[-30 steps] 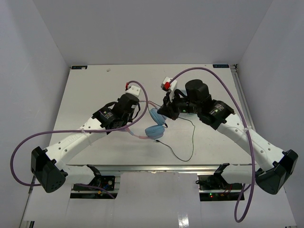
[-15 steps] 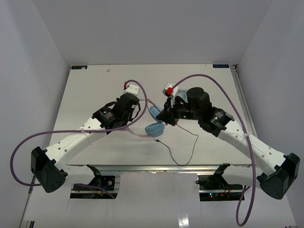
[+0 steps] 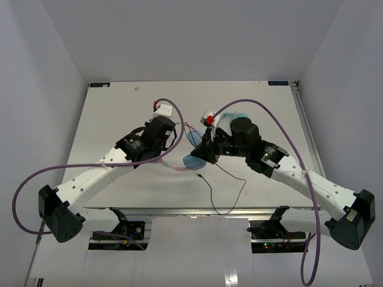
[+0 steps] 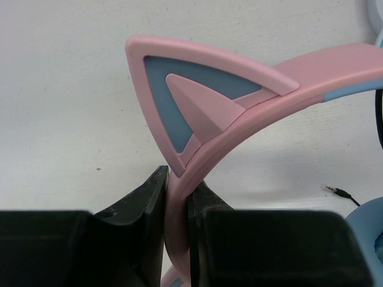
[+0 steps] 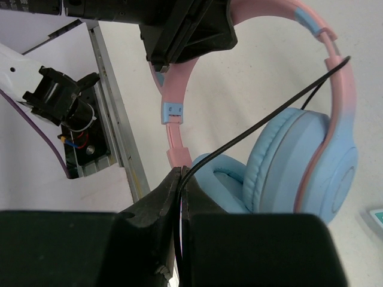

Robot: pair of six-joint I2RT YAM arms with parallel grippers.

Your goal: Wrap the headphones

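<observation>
Left jaws clamp headphones — right jaws pinch cable.

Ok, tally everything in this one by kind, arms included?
Headphones: 1, pink headband, light-blue cups, black cable attached
Robot arms: 2; left gripper shut on the headband, right gripper shut on the cable
Pale-blue item half hidden behind the right arm: 1, kind unclear
Total: 4
</observation>
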